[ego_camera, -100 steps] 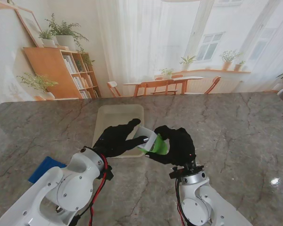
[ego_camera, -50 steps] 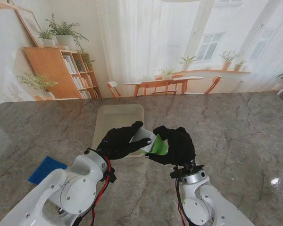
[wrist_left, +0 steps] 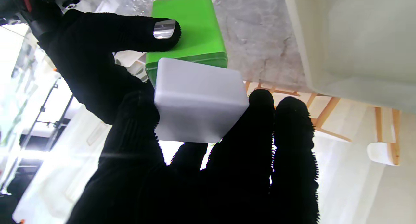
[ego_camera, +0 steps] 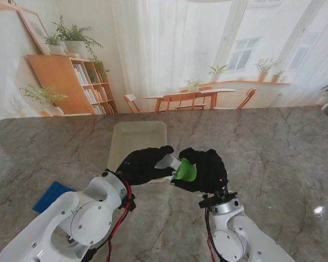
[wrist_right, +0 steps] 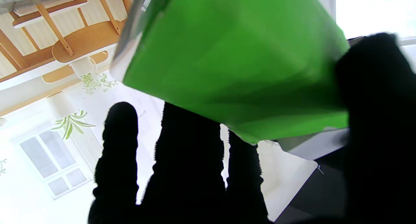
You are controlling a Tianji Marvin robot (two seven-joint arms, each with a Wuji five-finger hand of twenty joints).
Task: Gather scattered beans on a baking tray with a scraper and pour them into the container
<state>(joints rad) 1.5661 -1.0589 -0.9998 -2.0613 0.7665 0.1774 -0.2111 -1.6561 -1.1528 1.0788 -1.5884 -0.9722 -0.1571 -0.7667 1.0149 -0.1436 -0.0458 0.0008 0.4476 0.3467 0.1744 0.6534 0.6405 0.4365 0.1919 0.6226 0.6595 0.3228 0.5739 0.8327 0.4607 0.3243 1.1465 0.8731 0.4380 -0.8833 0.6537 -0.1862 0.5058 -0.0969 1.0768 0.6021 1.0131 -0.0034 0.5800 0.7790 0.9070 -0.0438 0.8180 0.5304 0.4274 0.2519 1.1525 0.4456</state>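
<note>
Just nearer to me than the cream baking tray (ego_camera: 136, 136), my two black-gloved hands meet above the table. My right hand (ego_camera: 208, 169) is shut on a green container (ego_camera: 186, 171), its thumb pressed on the green side (wrist_left: 188, 26). My left hand (ego_camera: 145, 164) is shut on a white box-shaped piece (ego_camera: 168, 161) that butts against the green one; its fingers (wrist_left: 260, 152) wrap the white block (wrist_left: 198, 100). Whether the two pieces are joined I cannot tell. The right wrist view is filled by the green container (wrist_right: 240, 61). No beans can be made out.
A flat blue object (ego_camera: 53, 195) lies on the marble table near my left arm. The tray's raised rim (wrist_left: 302, 48) is close to the left hand. The grey marble top (ego_camera: 273, 147) stretches to the right.
My left hand has closed further around the white piece and shifted right toward the right hand. Less of the white piece shows, and the green one has tipped slightly.
</note>
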